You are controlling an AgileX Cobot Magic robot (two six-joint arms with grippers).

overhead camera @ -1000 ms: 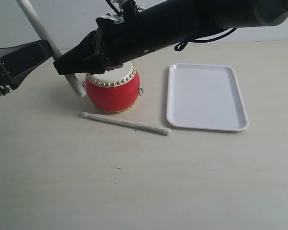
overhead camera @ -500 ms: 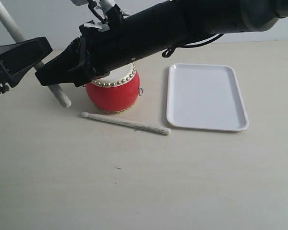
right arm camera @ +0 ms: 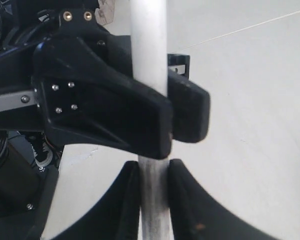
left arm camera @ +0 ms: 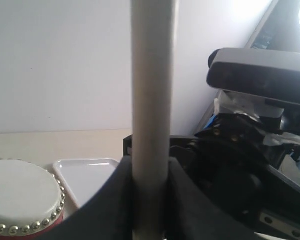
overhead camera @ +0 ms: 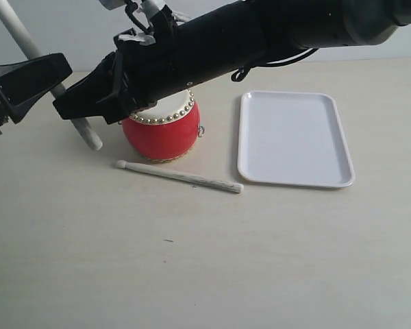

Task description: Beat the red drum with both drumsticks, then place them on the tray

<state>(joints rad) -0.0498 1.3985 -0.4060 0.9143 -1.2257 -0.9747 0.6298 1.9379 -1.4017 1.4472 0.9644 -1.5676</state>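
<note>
The red drum [overhead camera: 161,131] stands on the table, left of the white tray [overhead camera: 292,139]. One drumstick [overhead camera: 180,176] lies flat in front of the drum. The other drumstick [overhead camera: 88,136] slants steeply left of the drum, its lower end well above the table. My right gripper [overhead camera: 70,108], reaching across over the drum, is shut on its lower part. My left gripper [overhead camera: 48,74] is shut on the same stick just above. In the left wrist view the stick [left arm camera: 150,100] is pinched in the left gripper [left arm camera: 150,170]. In the right wrist view the right gripper [right arm camera: 154,175] clamps the stick [right arm camera: 149,45] beside the left gripper [right arm camera: 115,115].
The right arm [overhead camera: 260,34] spans from the upper right across the drum's top, hiding part of the skin. The drum [left arm camera: 22,192] and tray [left arm camera: 87,175] show low in the left wrist view. Bare tabletop [overhead camera: 192,260] fills the front.
The right arm carried the slanted drumstick leftwards, away from the drum. The left gripper's jaws, wide before, have closed on that stick. The lying drumstick has not moved.
</note>
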